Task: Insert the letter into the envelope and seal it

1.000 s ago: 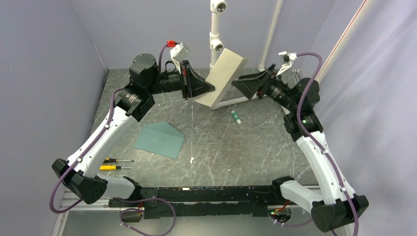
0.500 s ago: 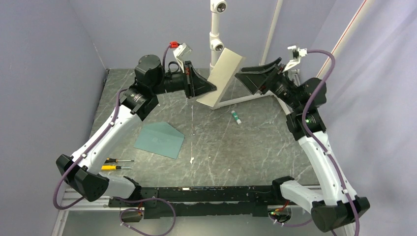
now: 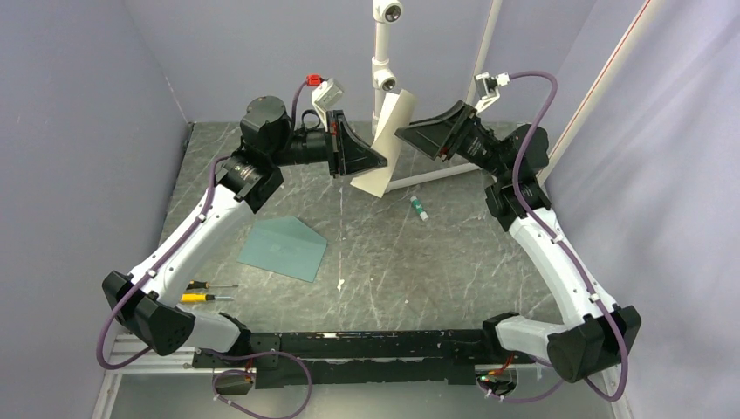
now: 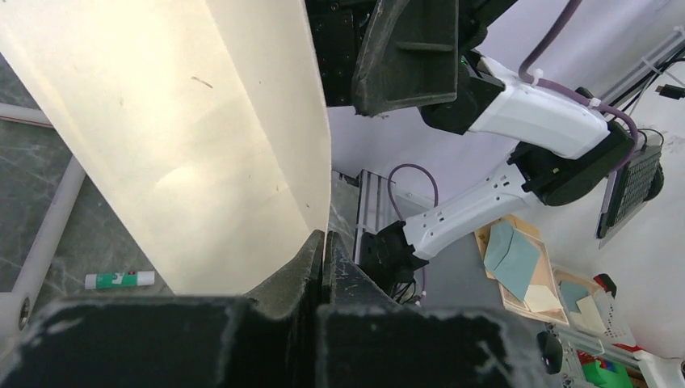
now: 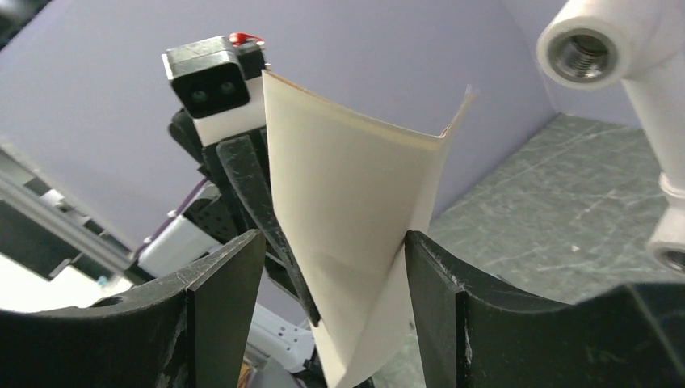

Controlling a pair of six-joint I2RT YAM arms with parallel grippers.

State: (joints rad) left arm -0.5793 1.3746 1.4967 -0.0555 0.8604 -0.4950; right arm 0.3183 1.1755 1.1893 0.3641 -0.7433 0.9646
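The grey table (image 3: 436, 271) has the teal envelope (image 3: 284, 247) lying flat on it, near the left arm. Above the far side, the letter (image 3: 371, 181) hangs curled in the air. The left gripper (image 3: 380, 161) is pinched tight on its edge, and the right gripper (image 3: 403, 133) has its jaws spread apart around the upper part. A small glue stick (image 3: 420, 208) lies on the table nearby.

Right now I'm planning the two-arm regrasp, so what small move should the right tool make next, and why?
Probably close the right tool gently on the letter. Its jaws stand open with the sheet between them, while the left tool is shut on one edge and holds the sheet up in the air, well away from the envelope lying flat.
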